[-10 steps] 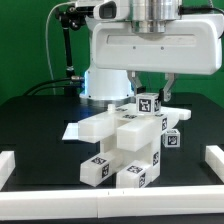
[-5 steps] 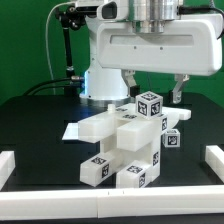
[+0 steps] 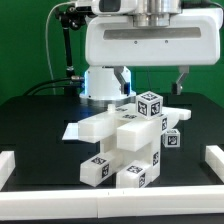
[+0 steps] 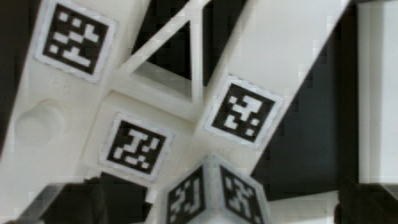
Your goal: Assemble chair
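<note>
The white chair assembly (image 3: 120, 140) stands in the middle of the black table, with tagged blocks at its front and a tagged post (image 3: 150, 103) on top. My gripper (image 3: 151, 80) is open and empty, a little above that post, with one finger (image 3: 120, 78) on each side of it and touching nothing. In the wrist view the chair's X-braced panel (image 4: 187, 50) and several tags fill the picture. The tagged post (image 4: 217, 195) lies between my dark fingertips (image 4: 63, 205).
The marker board (image 3: 70, 131) lies flat behind the chair at the exterior view's left. Plain white border rails run along the left (image 3: 10, 165), right (image 3: 214, 160) and front (image 3: 110, 212) of the table. The robot's base (image 3: 100, 85) stands behind.
The gripper has risen from around the top tagged post, and its fingers now stand higher and wider apart. The chair has not moved.
</note>
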You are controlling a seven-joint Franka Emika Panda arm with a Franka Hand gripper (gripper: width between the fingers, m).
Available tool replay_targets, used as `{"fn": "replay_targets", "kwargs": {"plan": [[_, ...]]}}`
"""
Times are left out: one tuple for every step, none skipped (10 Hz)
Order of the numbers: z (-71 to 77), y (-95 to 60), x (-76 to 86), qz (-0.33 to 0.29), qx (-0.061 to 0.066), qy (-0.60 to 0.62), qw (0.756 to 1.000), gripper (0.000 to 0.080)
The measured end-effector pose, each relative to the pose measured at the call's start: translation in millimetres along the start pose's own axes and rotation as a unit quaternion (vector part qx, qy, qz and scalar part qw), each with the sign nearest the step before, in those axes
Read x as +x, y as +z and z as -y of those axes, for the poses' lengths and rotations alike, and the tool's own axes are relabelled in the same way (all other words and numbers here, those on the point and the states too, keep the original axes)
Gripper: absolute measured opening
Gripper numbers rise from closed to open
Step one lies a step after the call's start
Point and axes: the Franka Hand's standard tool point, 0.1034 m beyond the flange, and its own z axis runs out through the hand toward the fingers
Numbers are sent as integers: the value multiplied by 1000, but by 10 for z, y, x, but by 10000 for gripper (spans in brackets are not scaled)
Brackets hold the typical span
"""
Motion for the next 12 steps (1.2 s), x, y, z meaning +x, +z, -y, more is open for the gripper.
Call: {"fn": "replay_targets", "kwargs": {"plan": [[-11, 14, -3, 1, -3, -44, 999, 649], [-13, 19, -4, 2, -3, -77, 997, 649], [-34, 33, 10, 2, -7, -131, 991, 649], [-42, 72, 79, 0, -12, -195, 981, 649], [15, 104, 113, -5, -15, -226, 974, 649], [71, 124, 129, -11, -19, -276, 961, 649], [80, 137, 130, -11, -20, -299, 954, 649], [54, 137, 143, -10, -24, -344, 939, 649], [26, 141, 144, -9, -24, -368, 930, 649], [25, 141, 144, -9, -24, -367, 930, 649], [23, 141, 145, -9, -24, -366, 930, 649], [23, 141, 145, -9, -24, -357, 934, 525]]}}
